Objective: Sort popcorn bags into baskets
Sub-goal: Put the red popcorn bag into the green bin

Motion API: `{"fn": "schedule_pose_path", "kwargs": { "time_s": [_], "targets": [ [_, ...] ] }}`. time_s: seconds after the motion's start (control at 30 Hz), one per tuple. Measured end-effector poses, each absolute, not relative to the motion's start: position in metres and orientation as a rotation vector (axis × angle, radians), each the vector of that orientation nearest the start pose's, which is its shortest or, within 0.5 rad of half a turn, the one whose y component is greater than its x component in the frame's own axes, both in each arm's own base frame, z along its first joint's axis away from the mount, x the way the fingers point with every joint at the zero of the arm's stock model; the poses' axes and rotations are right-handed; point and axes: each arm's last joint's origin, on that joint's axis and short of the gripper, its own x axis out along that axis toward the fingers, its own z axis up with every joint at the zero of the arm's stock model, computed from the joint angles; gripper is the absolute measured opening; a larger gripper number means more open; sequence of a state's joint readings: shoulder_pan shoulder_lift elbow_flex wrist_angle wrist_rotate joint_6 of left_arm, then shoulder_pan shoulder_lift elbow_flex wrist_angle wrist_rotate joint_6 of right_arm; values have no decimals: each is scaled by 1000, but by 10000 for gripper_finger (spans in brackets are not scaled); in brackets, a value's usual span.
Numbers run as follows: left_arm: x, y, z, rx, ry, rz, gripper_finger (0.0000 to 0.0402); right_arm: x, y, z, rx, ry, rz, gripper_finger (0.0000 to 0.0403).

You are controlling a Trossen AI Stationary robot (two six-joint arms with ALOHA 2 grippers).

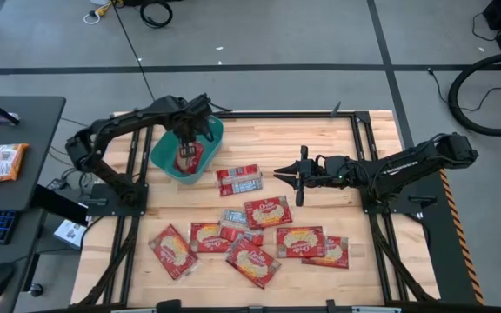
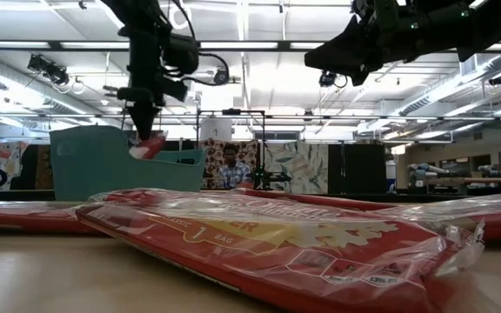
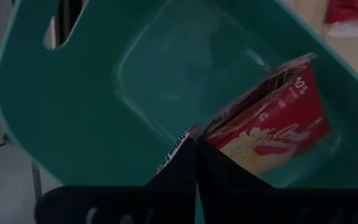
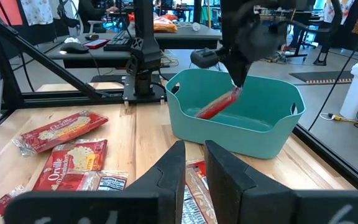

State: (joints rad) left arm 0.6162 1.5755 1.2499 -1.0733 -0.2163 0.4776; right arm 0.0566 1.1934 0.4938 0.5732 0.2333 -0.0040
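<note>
One popcorn bag (image 1: 187,156) pinched over basket (image 1: 165,162) — probably clear of rim.

The nearest flat red popcorn packet (image 2: 268,243) reads "CLASSIC" and "1 BAG"; a red packet (image 4: 67,163) lying near the teal plastic tub (image 4: 241,127) reads "Orville".

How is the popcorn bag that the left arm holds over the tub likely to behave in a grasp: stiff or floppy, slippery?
The popcorn bag hangs slanted but straight from the left pincer above the teal tub, so it is probably light and fairly stiff. Its wrapper looks glossy, so it may slip in a corner grip.
</note>
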Motion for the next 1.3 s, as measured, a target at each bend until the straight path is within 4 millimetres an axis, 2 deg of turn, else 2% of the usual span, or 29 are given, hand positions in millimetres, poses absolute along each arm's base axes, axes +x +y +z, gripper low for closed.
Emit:
{"fn": "schedule_pose_path", "kwargs": {
  "time_s": [0.3,0.43,0.6,0.73,0.87,0.93,1.0,1.3],
  "targets": [
    [241,178,231,83,1588,293,13,244,7,225,-23,129,-176,66],
    [243,176,231,134,1611,325,59,244,7,225,-23,130,-176,66],
    [245,171,240,284,1661,460,136,244,7,225,-23,130,-176,66],
    [254,164,260,273,1557,429,172,244,7,225,-23,129,-176,66],
    [273,146,269,142,1343,215,176,244,7,225,-31,129,-176,66],
    [283,137,270,82,1255,166,172,244,7,225,-35,130,-176,66],
    [294,127,265,85,1212,142,169,244,7,225,-37,130,-176,66],
    [327,96,216,30,1205,144,162,244,8,225,-31,130,-174,66]
  ]
}}
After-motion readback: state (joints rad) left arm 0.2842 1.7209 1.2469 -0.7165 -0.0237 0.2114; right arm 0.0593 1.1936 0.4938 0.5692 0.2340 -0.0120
